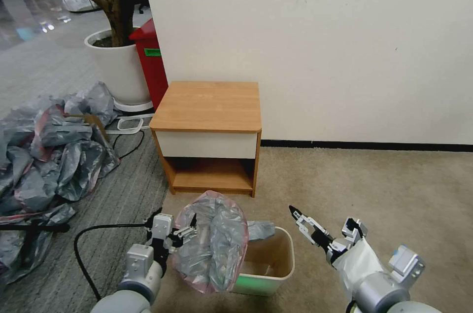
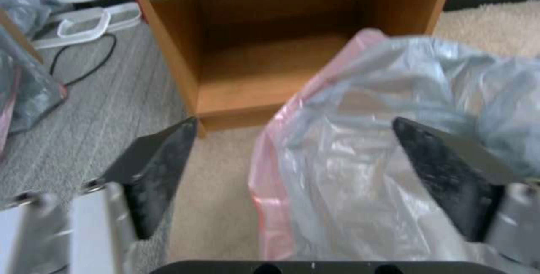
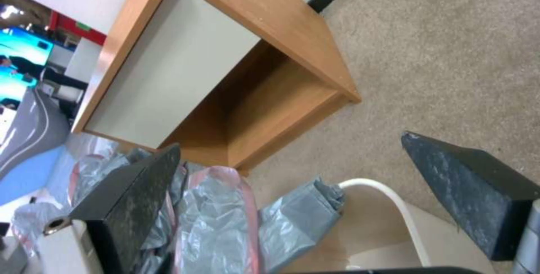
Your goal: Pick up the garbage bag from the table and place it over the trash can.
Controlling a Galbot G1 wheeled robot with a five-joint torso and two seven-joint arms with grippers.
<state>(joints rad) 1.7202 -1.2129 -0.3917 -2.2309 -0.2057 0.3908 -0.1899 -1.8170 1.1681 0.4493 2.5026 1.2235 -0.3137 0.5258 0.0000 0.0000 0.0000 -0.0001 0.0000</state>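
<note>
- Head view: the table [image 1: 207,106] stands against the white wall [image 1: 345,47], and its wooden top is bare. On the carpet in front of it sits the trash can [image 1: 276,266], and the garbage bag [image 1: 214,241] stands puffed up over the can's left end, its pink rim at the top, with a grey fold lying across the far rim. The left gripper [image 1: 185,234] is at the bag's left side, touching the plastic; from here I cannot tell how its fingers stand. The right gripper [image 1: 322,226] hovers just right of the can, fingers spread, holding nothing. To the left lie a heap of grey and pink bags [image 1: 49,155], a black cable [image 1: 93,234], a white plant pot [image 1: 120,69] and a red bin [image 1: 150,59].
- Left wrist view: the left gripper [image 2: 292,156] has its two dark fingers [image 2: 163,160] wide apart. The garbage bag [image 2: 360,160] fills only the right part of the space between them, its pink edge [image 2: 267,173] running down the middle; the farther finger seems to lie against the film, but nothing is pinched. Behind is the table's open shelf [image 2: 270,67].
- Right wrist view: the right gripper [image 3: 292,173] is open, its fingers [image 3: 467,189] well apart with nothing between them. Beyond them the garbage bag [image 3: 225,223] hangs by the trash can's pale rim [image 3: 388,198], and the table [image 3: 185,67] shows its white drawer front.
</note>
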